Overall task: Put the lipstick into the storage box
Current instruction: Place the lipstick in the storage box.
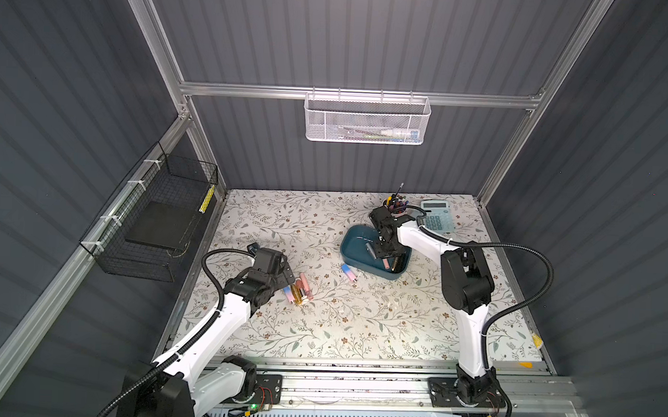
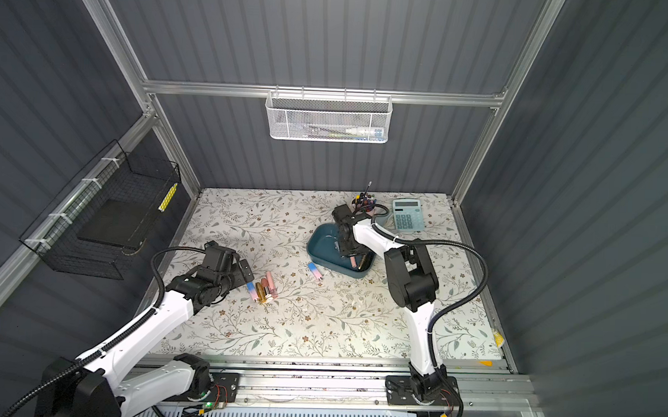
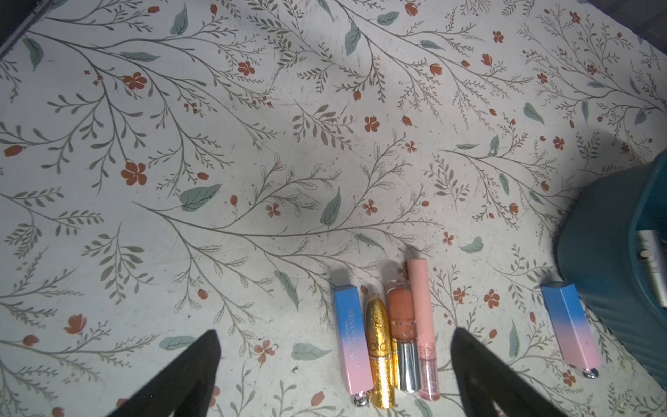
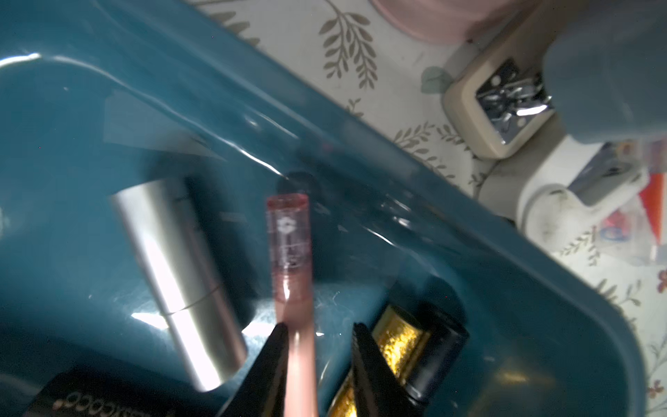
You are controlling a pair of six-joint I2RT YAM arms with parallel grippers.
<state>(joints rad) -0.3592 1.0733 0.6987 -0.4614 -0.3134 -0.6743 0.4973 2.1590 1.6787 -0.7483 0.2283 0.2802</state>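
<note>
The dark teal storage box (image 1: 356,239) (image 2: 320,243) sits right of the table's middle. My right gripper (image 1: 384,254) (image 4: 319,326) hangs inside it. Its jaws stand slightly apart around a pink lipstick tube (image 4: 288,245): one finger touches the tube and a gap shows at the other. A silver lipstick (image 4: 177,260) and a black-and-gold one (image 4: 408,339) lie in the box. My left gripper (image 1: 288,279) (image 3: 335,332) is open above a row of several lipsticks (image 1: 301,289) (image 3: 379,346). A blue-pink lipstick (image 1: 349,273) (image 3: 572,325) lies beside the box.
A calculator (image 1: 436,216) and a pen cup (image 1: 396,202) stand behind the box. On the back rail hangs a white mesh basket (image 1: 367,120), and a black wire basket (image 1: 158,217) hangs on the left wall. A beige clip-like item (image 4: 501,108) lies outside the box.
</note>
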